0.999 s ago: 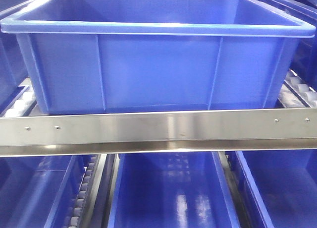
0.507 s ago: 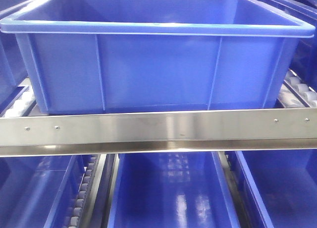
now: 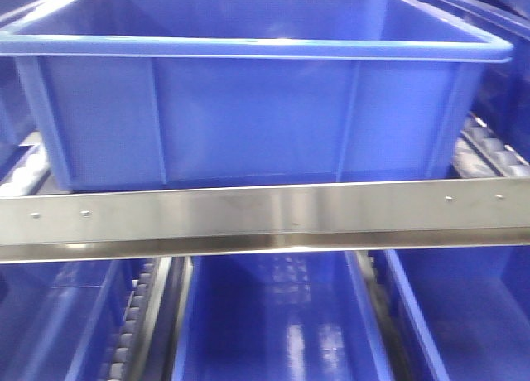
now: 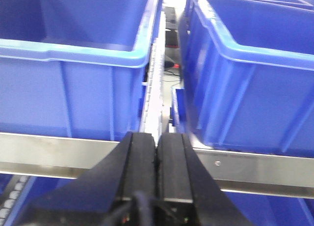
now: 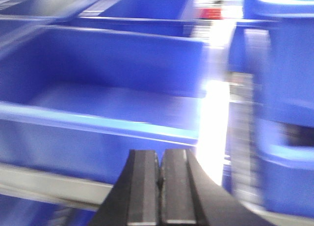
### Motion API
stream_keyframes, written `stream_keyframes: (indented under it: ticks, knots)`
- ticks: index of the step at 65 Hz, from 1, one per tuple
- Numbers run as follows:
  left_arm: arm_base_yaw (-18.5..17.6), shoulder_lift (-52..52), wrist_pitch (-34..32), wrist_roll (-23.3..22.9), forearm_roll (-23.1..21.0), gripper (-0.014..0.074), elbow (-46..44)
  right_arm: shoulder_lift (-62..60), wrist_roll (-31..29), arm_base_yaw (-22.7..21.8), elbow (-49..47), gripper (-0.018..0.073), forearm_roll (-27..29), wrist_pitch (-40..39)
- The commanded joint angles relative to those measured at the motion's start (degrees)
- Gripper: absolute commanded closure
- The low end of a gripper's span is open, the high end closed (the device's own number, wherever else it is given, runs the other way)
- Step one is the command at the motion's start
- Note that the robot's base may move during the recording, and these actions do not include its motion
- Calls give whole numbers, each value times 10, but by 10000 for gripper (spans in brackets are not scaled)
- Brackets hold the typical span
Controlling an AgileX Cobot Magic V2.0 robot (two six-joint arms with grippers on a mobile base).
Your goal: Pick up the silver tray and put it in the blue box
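A large deep blue box (image 3: 248, 116) stands on the upper rack level in the front view, behind a steel rail (image 3: 265, 215); its inside shows nothing in it. The silver tray is out of view in every frame. My left gripper (image 4: 157, 135) is shut and empty, in front of the gap between two blue crates, the left one (image 4: 68, 83) and the right one (image 4: 250, 83). My right gripper (image 5: 160, 153) is shut and empty, in front of a blue crate (image 5: 103, 123); that view is blurred.
Roller tracks (image 3: 489, 149) run beside the box. More blue crates (image 3: 281, 323) sit on the lower level. A steel rail (image 4: 255, 169) crosses the left wrist view below the crates.
The front view has shifted: the blue box and rail now sit slightly left in the frame, with some blur.
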Motion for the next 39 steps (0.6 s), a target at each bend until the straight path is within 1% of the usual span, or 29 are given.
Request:
stream_keyframes:
  ticks: [1,7,13,27,31,34,39]
  knots:
    - [1,-10,-54,1,-4,692,-1,-23,-26,-38,16,504,15,-55]
    - [1,-10,-54,1,-4,693,-1,-74,-26,-69,76,504,15,-76]
    - [1,-10,-54,1,-4,693,-1,-126,-26,-85,133,504,15,-84]
    - [1,-10,-54,1,-4,693,-1,-234,-26,-91,231,504,15,-103]
    - [1,-10,-54,1,-4,692,-1,-230,-26,-90,252,504,15,-128]
    - [1,-10,-54,1,-4,693,-1,-232,-26,-90,252,504,15,-118]
    - [1,-10,-54,1,-4,693,-1,-232,-26,-90,252,504,15,-122]
